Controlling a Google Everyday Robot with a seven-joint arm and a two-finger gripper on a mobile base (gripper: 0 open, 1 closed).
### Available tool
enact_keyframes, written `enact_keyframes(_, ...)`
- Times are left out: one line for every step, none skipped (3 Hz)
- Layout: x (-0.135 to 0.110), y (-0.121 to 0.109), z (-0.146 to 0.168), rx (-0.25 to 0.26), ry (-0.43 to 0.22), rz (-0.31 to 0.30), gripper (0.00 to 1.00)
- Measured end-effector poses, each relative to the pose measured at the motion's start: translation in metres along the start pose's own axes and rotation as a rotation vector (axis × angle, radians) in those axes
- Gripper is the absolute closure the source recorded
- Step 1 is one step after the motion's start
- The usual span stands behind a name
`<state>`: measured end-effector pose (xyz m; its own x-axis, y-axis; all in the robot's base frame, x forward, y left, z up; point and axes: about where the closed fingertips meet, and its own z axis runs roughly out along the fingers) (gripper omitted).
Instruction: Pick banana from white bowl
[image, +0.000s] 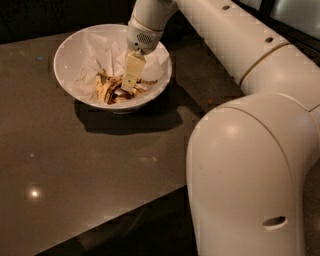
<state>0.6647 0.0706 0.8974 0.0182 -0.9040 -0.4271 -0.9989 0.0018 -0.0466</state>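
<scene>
A dark glossy tabletop (75, 175) carries everything. The robot's 1 white arm (250, 150) reaches from the right foreground to the white bowl (67, 50) at the far left. Crumpled paper (95, 55) lines the bowl. A heap of banana (106, 90) peels, dark-streaked, lies at its bottom. The gripper (129, 85) points down at the banana peels; whether it is open or holding anything I cannot tell.

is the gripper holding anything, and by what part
Cannot tell. The gripper is down in the white bowl, right at the banana peels, but any hold is hidden.
</scene>
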Motion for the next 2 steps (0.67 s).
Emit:
enact_keyframes(0.0028, 0.0016, 0.0055, -0.009, -0.019, 0.007, 0.28)
enact_keyframes(0.0047, 0.0026, 0.0094, -0.021, -0.031, 0.004, 0.30)
